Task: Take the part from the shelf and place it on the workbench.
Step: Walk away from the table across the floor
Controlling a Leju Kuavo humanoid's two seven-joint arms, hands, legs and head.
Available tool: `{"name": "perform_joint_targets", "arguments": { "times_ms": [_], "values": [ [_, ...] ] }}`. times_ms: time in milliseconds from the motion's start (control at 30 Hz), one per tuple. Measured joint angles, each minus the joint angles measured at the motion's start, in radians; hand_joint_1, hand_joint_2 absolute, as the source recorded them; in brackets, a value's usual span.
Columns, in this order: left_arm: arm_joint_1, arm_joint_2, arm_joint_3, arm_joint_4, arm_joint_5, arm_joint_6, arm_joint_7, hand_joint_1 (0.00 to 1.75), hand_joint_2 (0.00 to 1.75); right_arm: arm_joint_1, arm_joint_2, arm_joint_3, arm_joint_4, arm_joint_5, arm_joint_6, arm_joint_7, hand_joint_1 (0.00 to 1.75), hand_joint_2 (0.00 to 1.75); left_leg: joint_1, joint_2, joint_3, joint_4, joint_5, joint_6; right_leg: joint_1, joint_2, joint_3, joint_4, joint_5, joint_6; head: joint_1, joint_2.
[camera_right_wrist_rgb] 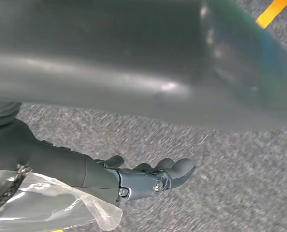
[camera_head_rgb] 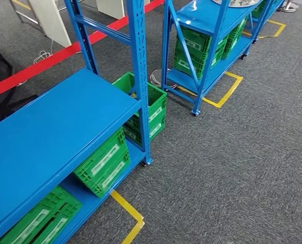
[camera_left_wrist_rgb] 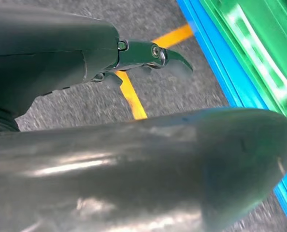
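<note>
From high on the robot, the head camera looks down over blue shelving (camera_head_rgb: 61, 127); both wrist cameras hang close above grey carpet (camera_right_wrist_rgb: 225, 183), sharing its yellow floor tape (camera_left_wrist_rgb: 132, 96).

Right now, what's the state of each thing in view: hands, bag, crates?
Left hand: fingers slightly bent, nothing in it, over carpet.
Right hand: fingers stretched out, bag against it; grip unclear.
Bag: clear plastic, crumpled, something dark inside.
Crate: on the shelf's lower level, sitting at an angle.
Shelf: upright, crates underneath.
</note>
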Motion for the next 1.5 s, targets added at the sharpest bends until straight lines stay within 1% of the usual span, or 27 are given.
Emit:
{"name": "perform_joint_targets", "arguments": {
  "times_ms": [67,133,200,233,267,300,367,433,500,567,633,700,733,767,800,867,933,1000,1033,1100,1167,1233,1267,1333,1400,1467,1500],
  "values": [
    [0.002,0.000,0.001,0.000,-0.002,-0.002,0.000,0.00,0.00,-0.003,-0.001,0.000,0.000,0.000,0.002,-0.003,0.00,0.00,0.007,-0.022,0.004,-0.012,0.009,0.011,-0.002,0.036,-0.012,0.031,-0.026,0.010,0.005,0.000],
    [-0.001,-0.001,0.002,0.000,-0.006,-0.001,-0.001,0.00,0.00,-0.001,-0.002,0.000,0.000,0.000,0.003,-0.005,0.00,0.00,0.011,-0.045,0.004,-0.018,0.014,0.018,-0.008,0.101,-0.065,0.142,-0.083,0.018,0.012,0.000],
    [-0.001,-0.002,0.004,0.000,-0.011,0.004,-0.002,0.00,0.00,0.003,-0.002,0.000,0.000,0.000,0.005,-0.005,0.00,0.00,0.012,-0.072,0.001,-0.017,0.014,0.020,-0.012,0.126,-0.134,0.271,-0.124,0.023,0.013,0.000],
    [0.000,-0.003,0.004,0.000,-0.013,0.006,-0.003,0.00,0.00,0.004,-0.002,0.000,0.000,0.000,0.005,-0.006,0.00,0.00,0.013,-0.086,0.001,-0.016,0.014,0.020,-0.015,0.128,-0.150,0.293,-0.118,0.026,0.013,0.000],
    [0.000,-0.003,0.005,0.000,-0.013,0.009,-0.003,0.00,0.00,0.005,-0.002,0.000,0.000,0.000,0.005,-0.006,0.00,0.00,0.014,-0.100,0.002,-0.014,0.014,0.018,-0.017,0.130,-0.147,0.274,-0.091,0.028,0.013,0.000],
    [0.001,-0.004,0.006,0.000,-0.013,0.011,-0.004,0.00,0.00,0.005,-0.002,0.000,0.000,0.000,0.005,-0.007,0.00,0.00,0.016,-0.114,0.004,-0.012,0.012,0.015,-0.021,0.136,-0.124,0.216,-0.049,0.031,0.013,0.000],
    [-0.001,-0.003,0.009,0.000,-0.013,0.012,-0.006,0.00,0.00,0.004,-0.003,0.000,0.000,0.000,0.005,-0.008,0.00,0.00,0.018,-0.139,0.001,-0.002,0.008,0.004,-0.032,0.187,-0.067,0.083,0.011,0.035,0.014,0.000],
    [-0.002,-0.001,0.013,0.000,-0.013,0.013,-0.010,0.00,0.00,0.004,-0.002,0.001,0.000,0.001,0.005,-0.010,0.00,0.00,0.018,-0.161,-0.011,0.005,0.009,-0.012,-0.036,0.225,-0.041,0.028,0.019,0.030,0.015,0.000],
    [0.000,0.000,0.016,0.000,-0.014,0.015,-0.012,0.00,0.00,0.004,-0.002,0.000,0.000,0.001,0.004,-0.011,0.00,0.00,0.022,-0.179,-0.021,0.007,0.014,-0.025,-0.033,0.208,-0.039,0.026,0.020,0.015,0.015,0.000],
    [0.002,0.001,0.019,0.000,-0.015,0.017,-0.014,0.00,0.00,0.003,-0.002,0.000,0.000,0.001,0.002,-0.012,0.00,0.00,0.021,-0.146,-0.032,0.027,0.000,-0.035,-0.032,0.183,-0.037,0.022,0.024,0.000,0.011,0.000],
    [-0.001,0.002,0.021,0.000,-0.017,0.021,-0.016,0.00,0.00,0.003,-0.002,0.000,0.000,0.002,0.000,-0.013,0.00,0.00,0.019,-0.087,-0.076,0.123,-0.056,-0.041,-0.029,0.151,-0.035,0.020,0.023,-0.012,0.004,0.000],
    [-0.004,0.002,0.021,0.000,-0.021,0.027,-0.017,0.00,0.00,0.006,-0.002,0.000,0.000,0.002,-0.002,-0.014,0.00,0.00,0.019,-0.067,-0.140,0.261,-0.117,-0.044,-0.024,0.115,-0.035,0.020,0.020,-0.018,0.002,0.000],
    [-0.003,0.001,0.021,0.000,-0.023,0.029,-0.017,0.00,0.00,0.006,-0.002,0.000,0.000,0.002,-0.004,-0.014,0.00,0.00,0.019,-0.065,-0.155,0.298,-0.124,-0.043,-0.022,0.100,-0.034,0.020,0.019,-0.020,0.002,0.000],
    [-0.002,0.001,0.022,0.000,-0.026,0.031,-0.018,0.00,0.00,0.005,-0.002,0.000,0.000,0.002,-0.005,-0.014,0.00,0.00,0.019,-0.063,-0.151,0.296,-0.111,-0.041,-0.019,0.086,-0.033,0.020,0.018,-0.020,0.002,0.000],
    [0.000,0.001,0.023,0.000,-0.028,0.032,-0.018,0.00,0.00,0.003,-0.002,0.000,0.000,0.002,-0.006,-0.014,0.00,0.00,0.017,-0.059,-0.127,0.253,-0.081,-0.036,-0.017,0.074,-0.030,0.020,0.016,-0.021,0.002,0.000],
    [0.000,0.003,0.026,0.000,-0.032,0.033,-0.019,0.00,0.00,0.001,0.000,0.000,0.000,0.002,-0.008,-0.014,0.00,0.00,0.007,-0.018,-0.053,0.113,-0.017,-0.018,-0.012,0.052,-0.024,0.020,0.010,-0.018,0.002,0.000],
    [-0.004,0.005,0.029,0.000,-0.033,0.033,-0.020,0.00,0.00,0.000,0.002,0.000,0.000,0.002,-0.009,-0.015,0.00,0.00,-0.007,0.024,-0.011,0.027,0.000,-0.001,-0.008,0.031,-0.021,0.021,0.004,-0.010,0.001,0.000],
    [-0.004,0.006,0.030,0.000,-0.034,0.033,-0.021,0.00,0.00,-0.002,0.003,0.000,0.000,0.001,-0.010,-0.016,0.00,0.00,-0.010,0.016,-0.010,0.012,-0.004,0.005,-0.005,0.008,-0.015,0.018,0.001,-0.001,-0.001,0.000],
    [-0.001,0.006,0.031,0.000,-0.034,0.033,-0.021,0.00,0.00,-0.004,0.003,0.000,0.000,0.001,-0.010,-0.016,0.00,0.00,-0.007,0.004,-0.009,0.007,-0.001,0.008,-0.006,0.009,-0.012,0.018,-0.003,0.004,-0.001,0.000],
    [0.000,0.005,0.034,0.000,-0.034,0.033,-0.022,0.00,0.00,-0.007,0.003,0.000,0.000,0.001,-0.010,-0.017,0.00,0.00,0.003,-0.019,-0.005,-0.003,0.007,0.015,-0.009,0.059,-0.028,0.060,-0.034,0.014,0.003,0.000],
    [-0.003,0.004,0.036,0.000,-0.037,0.033,-0.024,0.00,0.00,-0.005,0.003,0.000,0.000,0.000,-0.011,-0.018,0.00,0.00,0.007,-0.043,-0.005,-0.006,0.011,0.019,-0.013,0.116,-0.089,0.182,-0.095,0.020,0.007,0.000],
    [-0.004,0.003,0.038,0.000,-0.043,0.032,-0.026,0.00,0.00,-0.001,0.003,0.000,0.000,0.000,-0.012,-0.018,0.00,0.00,0.008,-0.070,-0.005,-0.006,0.011,0.020,-0.015,0.127,-0.151,0.293,-0.126,0.024,0.008,0.000],
    [-0.004,0.002,0.038,0.000,-0.046,0.032,-0.028,0.00,0.00,0.000,0.002,0.000,0.000,-0.001,-0.012,-0.018,0.00,0.00,0.009,-0.084,-0.004,-0.005,0.011,0.020,-0.016,0.128,-0.161,0.301,-0.112,0.025,0.008,0.000],
    [-0.003,0.001,0.039,0.000,-0.050,0.032,-0.031,0.00,0.00,0.000,0.002,0.000,0.000,-0.001,-0.013,-0.020,0.00,0.00,0.012,-0.112,0.001,-0.003,0.008,0.015,-0.019,0.139,-0.128,0.203,-0.035,0.027,0.008,0.000],
    [-0.005,0.002,0.039,0.000,-0.054,0.032,-0.033,0.00,0.00,-0.002,0.000,0.000,0.000,-0.003,-0.013,-0.022,0.00,0.00,0.012,-0.137,-0.001,0.005,0.003,0.005,-0.026,0.182,-0.074,0.078,0.020,0.027,0.008,0.000],
    [-0.006,0.003,0.039,0.000,-0.057,0.033,-0.035,0.00,0.00,-0.002,0.000,0.000,0.000,-0.004,-0.013,-0.026,0.00,0.00,0.012,-0.158,-0.010,0.012,0.003,-0.007,-0.027,0.207,-0.052,0.036,0.024,0.020,0.008,0.000],
    [-0.005,0.003,0.040,0.000,-0.057,0.033,-0.035,0.00,0.00,-0.003,0.000,0.000,0.000,-0.004,-0.013,-0.028,0.00,0.00,0.014,-0.169,-0.014,0.013,0.005,-0.013,-0.027,0.199,-0.050,0.033,0.024,0.013,0.008,0.000]
  ]
}}
